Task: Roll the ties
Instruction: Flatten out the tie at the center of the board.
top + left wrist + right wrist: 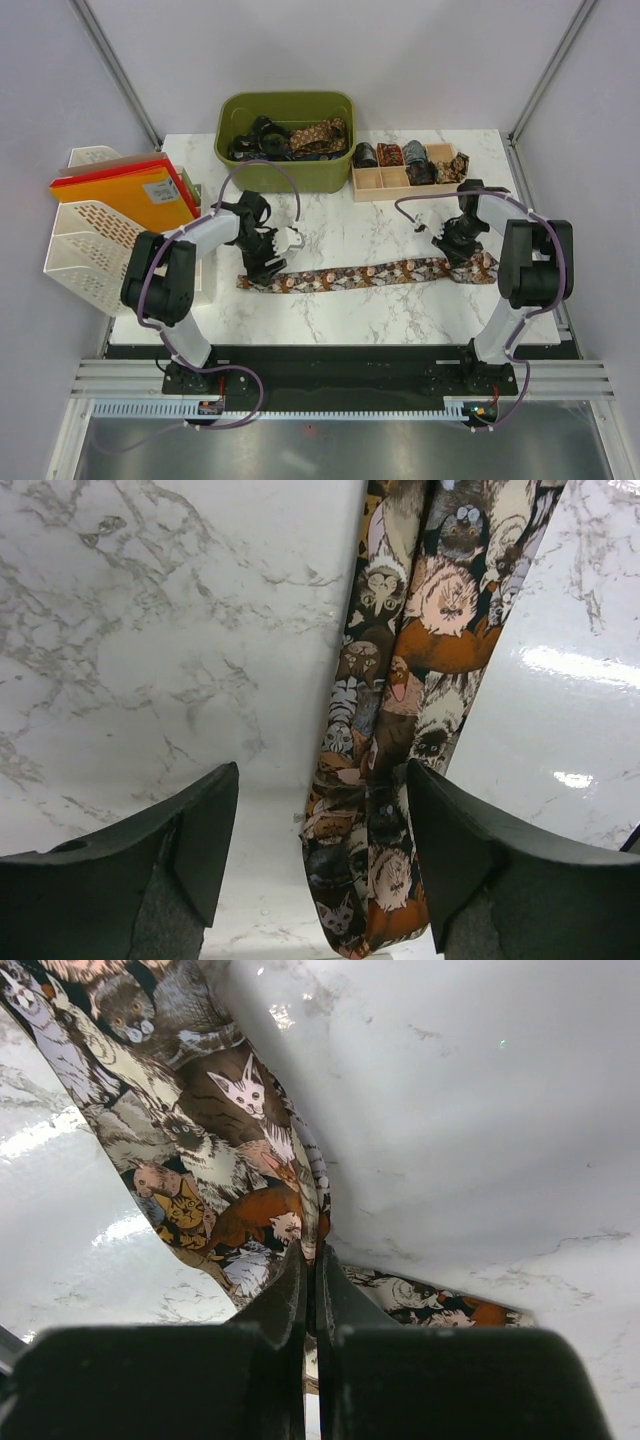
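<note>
1. The cat-print tie (370,273) lies flat and stretched left to right across the lower middle of the top view, on the marble tabletop (350,225).
2. My right gripper (310,1260) is clamped on the tie's right end. Its wrist view shows the fabric rising into the closed jaws.
3. My left gripper (320,772) is spread wide over the tie's left end and grasps nothing. In its wrist view the cloth runs between the jaws, nearer the right-hand one.
4. I judge this to be the very start of the roll. The tie is laid straight with one end anchored, and no turn has been made yet.
5. The next move, as I see it, is to centre the left jaws across the tie's width and close on the tip. Then I would fold it over on itself while the right side holds the strip taut. Smooth fabric like this may slip or skew.
6. The surface is glossy white marble pattern, with glare patches in both wrist views.
7. An olive-green bin (290,178) of loose ties (300,138) sits at upper centre. A wooden tray (385,182) with rolled ties (390,153) is at upper right. A white rack (80,250) holding orange folders (135,195) stands at left. The walls are plain grey with metal frame posts.
</note>
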Motion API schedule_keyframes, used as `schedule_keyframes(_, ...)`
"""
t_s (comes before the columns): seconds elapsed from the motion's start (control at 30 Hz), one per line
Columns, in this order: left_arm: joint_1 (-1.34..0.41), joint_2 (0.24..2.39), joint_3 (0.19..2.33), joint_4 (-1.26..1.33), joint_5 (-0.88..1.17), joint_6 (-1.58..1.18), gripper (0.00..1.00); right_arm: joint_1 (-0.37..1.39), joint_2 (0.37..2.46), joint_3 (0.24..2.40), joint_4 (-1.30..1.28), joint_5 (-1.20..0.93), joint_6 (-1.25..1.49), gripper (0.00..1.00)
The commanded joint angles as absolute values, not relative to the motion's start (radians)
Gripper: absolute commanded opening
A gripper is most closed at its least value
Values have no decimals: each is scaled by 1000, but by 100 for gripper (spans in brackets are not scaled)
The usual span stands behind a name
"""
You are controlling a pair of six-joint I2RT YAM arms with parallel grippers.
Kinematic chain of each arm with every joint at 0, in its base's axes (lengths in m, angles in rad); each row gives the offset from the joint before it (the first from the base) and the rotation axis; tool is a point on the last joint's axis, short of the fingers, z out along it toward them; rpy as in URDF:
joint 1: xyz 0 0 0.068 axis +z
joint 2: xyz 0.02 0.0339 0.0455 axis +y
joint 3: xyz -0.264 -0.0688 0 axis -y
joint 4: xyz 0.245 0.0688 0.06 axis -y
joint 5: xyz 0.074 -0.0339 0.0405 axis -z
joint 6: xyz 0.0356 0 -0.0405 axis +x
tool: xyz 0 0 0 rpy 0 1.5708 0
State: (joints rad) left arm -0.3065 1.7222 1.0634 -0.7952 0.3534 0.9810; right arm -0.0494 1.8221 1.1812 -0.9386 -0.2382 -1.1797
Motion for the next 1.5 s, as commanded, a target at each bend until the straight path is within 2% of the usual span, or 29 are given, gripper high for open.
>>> schedule_keyframes(0.0,-336,1735,1081,-781,417,985,70,-43,1770,1147,-904,-238,-1204,0)
schedule_keyframes(0.07,-353,1746,1068,-782,416,988,65,-43,1769,1137,-896,-241,-1203,0)
schedule_keyframes(0.17,-359,1747,1055,-782,410,1000,52,-43,1766,1143,-868,-241,-1174,0)
schedule_keyframes(0.2,-359,1749,1058,-781,407,1000,42,-43,1767,1146,-856,-242,-1167,0)
schedule_keyframes(0.27,-359,1756,1071,-781,400,1000,32,-43,1769,1163,-842,-248,-1158,0)
schedule_keyframes(0.3,-357,1761,1078,-781,396,999,23,-43,1767,1167,-828,-247,-1151,0)
schedule_keyframes(0.37,-357,1773,1109,-782,391,997,15,-43,1766,1189,-810,-245,-1141,0)
schedule_keyframes(0.4,-357,1784,1121,-781,384,996,3,-43,1767,1198,-801,-241,-1134,0)
schedule_keyframes(0.63,-319,1772,1296,-732,353,985,2,-86,1697,1263,-618,-247,-1051,0)
schedule_keyframes(0.7,-318,1741,1283,-650,322,997,2,-98,1643,1234,-524,-241,-1048,0)
schedule_keyframes(0.8,-321,1657,1177,-499,295,1034,2,-103,1545,1106,-384,-239,-1084,0)
schedule_keyframes(0.97,-363,1554,844,-192,221,1114,2,-58,1324,617,38,-206,-1298,0)
schedule_keyframes(1.07,-391,1523,688,-17,160,1138,2,-49,1279,367,325,-204,-1447,0)
schedule_keyframes(1.23,-396,1456,534,138,146,1166,2,-112,1259,204,507,-293,-1574,0)
schedule_keyframes(1.43,-396,1365,452,258,117,1148,2,-132,1259,184,584,-331,-1542,0)
schedule_keyframes(1.47,-394,1361,453,332,82,1141,2,-135,1259,178,695,-328,-1525,0)
